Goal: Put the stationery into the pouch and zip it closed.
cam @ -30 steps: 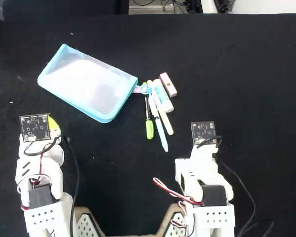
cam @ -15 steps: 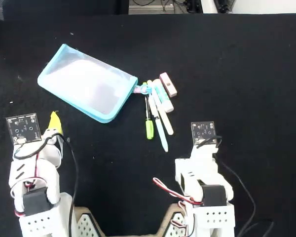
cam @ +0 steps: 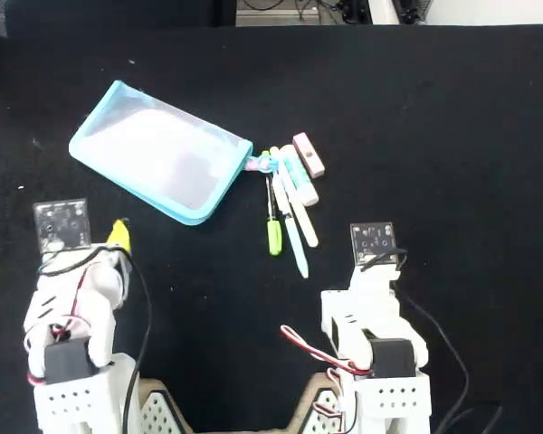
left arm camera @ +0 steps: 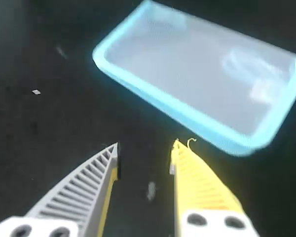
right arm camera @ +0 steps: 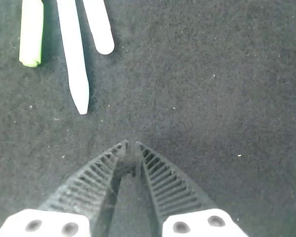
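Left gripper [left arm camera: 145, 146] at near left, raised well above the black cloth [cam: 452, 136], fingers spread with a clear gap, one grey and one yellow, nothing between them. Right gripper [right arm camera: 130, 144] at near centre-right, fingertips pressed together, empty, pointing toward the far side. Pouch [cam: 158, 154] lies flat just beyond the left gripper and a little to its right, not touching it. It is pale blue with a translucent face; its long axis runs diagonally from far left to near right, and its right-hand corner meets the stationery [cam: 290, 194]. The stationery is a loose fan on the cloth, right of the pouch and just beyond the right gripper, a little to its left. Long axes run roughly near-far; far ends bunch together at the pouch corner, near ends splay out toward the arms. Green pen [cam: 274, 233] is leftmost, almost straight near-far. Pale blue pen [cam: 296, 246] reaches nearest, pointed tip toward the right gripper. Cream marker [cam: 305, 224] sits on its right, angled rightward. Pink eraser [cam: 309, 155] is at the far right of the bunch.
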{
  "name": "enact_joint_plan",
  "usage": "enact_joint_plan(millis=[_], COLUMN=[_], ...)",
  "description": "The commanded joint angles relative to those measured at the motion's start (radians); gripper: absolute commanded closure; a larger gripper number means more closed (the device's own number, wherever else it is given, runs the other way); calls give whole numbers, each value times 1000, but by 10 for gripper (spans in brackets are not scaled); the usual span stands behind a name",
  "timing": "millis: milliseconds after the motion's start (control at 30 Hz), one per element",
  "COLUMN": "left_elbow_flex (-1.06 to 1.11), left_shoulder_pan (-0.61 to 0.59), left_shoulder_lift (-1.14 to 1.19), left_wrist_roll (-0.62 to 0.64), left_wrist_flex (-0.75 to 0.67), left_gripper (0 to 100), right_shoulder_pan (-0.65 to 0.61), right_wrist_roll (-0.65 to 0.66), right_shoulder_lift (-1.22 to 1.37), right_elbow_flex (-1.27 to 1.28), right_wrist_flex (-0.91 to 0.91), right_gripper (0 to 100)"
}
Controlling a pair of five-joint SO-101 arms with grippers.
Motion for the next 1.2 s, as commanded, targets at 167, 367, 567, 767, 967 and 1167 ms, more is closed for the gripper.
enact_joint_plan(millis=[167,367,567,767,967,1167], left_elbow_flex=[-188,-254,-259,-334,-473,-410], left_shoulder_pan=[53,50,81,87,114,131], left_shoulder_lift=[376,609,638,649,651,644], left_wrist_roll=[3,3,3,8,11,80], left_wrist_flex=[6,6,6,49,172,107], left_gripper=[822,822,822,822,824,826], right_shoulder_pan=[14,14,14,14,14,14], right_wrist_roll=[-3,-3,-3,-3,-3,-3], right_shoulder_lift=[-94,-94,-94,-94,-94,-94], right_elbow_flex=[-8,-8,-8,-8,-8,-8], right_wrist_flex=[5,5,5,5,5,5], right_gripper=[987,987,987,987,987,987])
